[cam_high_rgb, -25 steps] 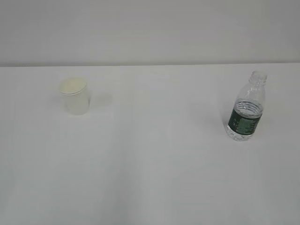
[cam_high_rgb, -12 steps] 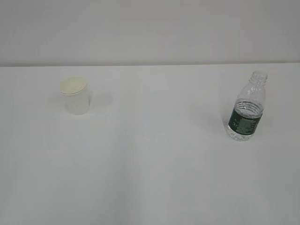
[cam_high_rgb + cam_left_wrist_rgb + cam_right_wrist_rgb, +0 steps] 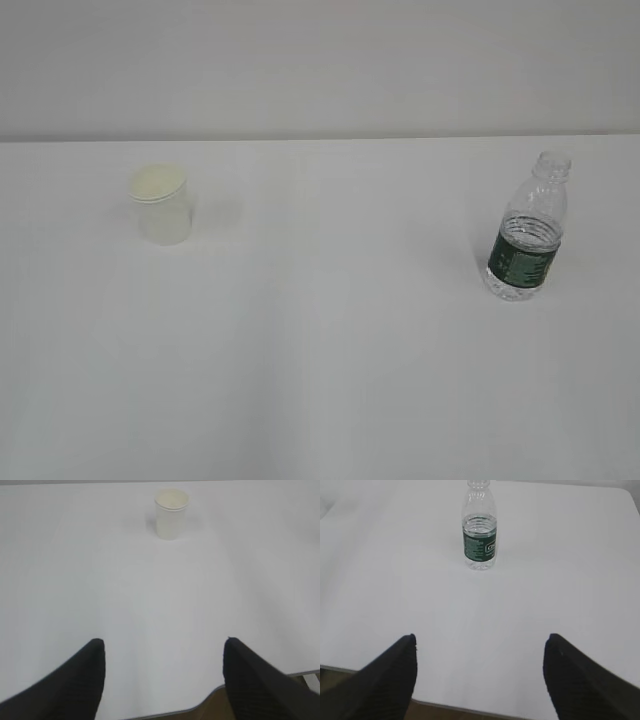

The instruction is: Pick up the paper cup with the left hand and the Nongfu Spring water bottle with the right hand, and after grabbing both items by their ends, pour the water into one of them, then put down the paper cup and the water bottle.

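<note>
Grippers both stand wide open and empty over the near desk (image 3: pixel 330 360) edge: the left gripper (image 3: pixel 164 667) has the paper cup (image 3: pixel 171 513) upright at twelve o'clock, well apart. From the right gripper (image 3: pixel 480 667), the Nongfu Spring water bottle (image 3: pixel 480 530) stands upright at twelve o'clock, also well apart.

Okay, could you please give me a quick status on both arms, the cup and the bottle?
Both grippers open, empty, short of their targets. Paper cup upright, untouched. Water bottle upright, cap off, untouched. Nothing in the way on the table.
</note>
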### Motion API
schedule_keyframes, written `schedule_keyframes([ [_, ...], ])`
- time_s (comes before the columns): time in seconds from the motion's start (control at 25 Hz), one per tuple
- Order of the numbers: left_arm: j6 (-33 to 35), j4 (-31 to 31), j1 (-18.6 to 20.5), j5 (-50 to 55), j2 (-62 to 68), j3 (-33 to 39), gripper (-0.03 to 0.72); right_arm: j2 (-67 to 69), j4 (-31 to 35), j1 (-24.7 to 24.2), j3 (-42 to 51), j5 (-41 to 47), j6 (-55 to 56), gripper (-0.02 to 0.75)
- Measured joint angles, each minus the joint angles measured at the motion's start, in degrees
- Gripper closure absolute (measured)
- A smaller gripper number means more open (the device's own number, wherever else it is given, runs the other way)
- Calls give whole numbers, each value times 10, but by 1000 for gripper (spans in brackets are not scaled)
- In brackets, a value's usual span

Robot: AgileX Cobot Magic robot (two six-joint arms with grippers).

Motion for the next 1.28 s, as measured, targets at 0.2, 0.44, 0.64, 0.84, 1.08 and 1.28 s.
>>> schedule_keyframes([
  [0.2,0,-6,0,-1,20,0,181,0,0,0,-12,-7,0,150],
  [0.44,0,-11,0,-12,53,-4,183,34,0,0,-12,-36,0,150],
  [0.64,0,-12,0,-61,78,-27,183,74,0,0,-13,-70,0,150],
  [0.84,0,-8,0,-124,107,-28,183,113,2,0,-13,-117,0,150],
  [1.08,20,2,0,-181,149,-28,183,151,3,0,-13,-175,-1,150],
  [1.28,27,3,0,-211,186,-28,183,179,4,0,-13,-219,-2,150],
])
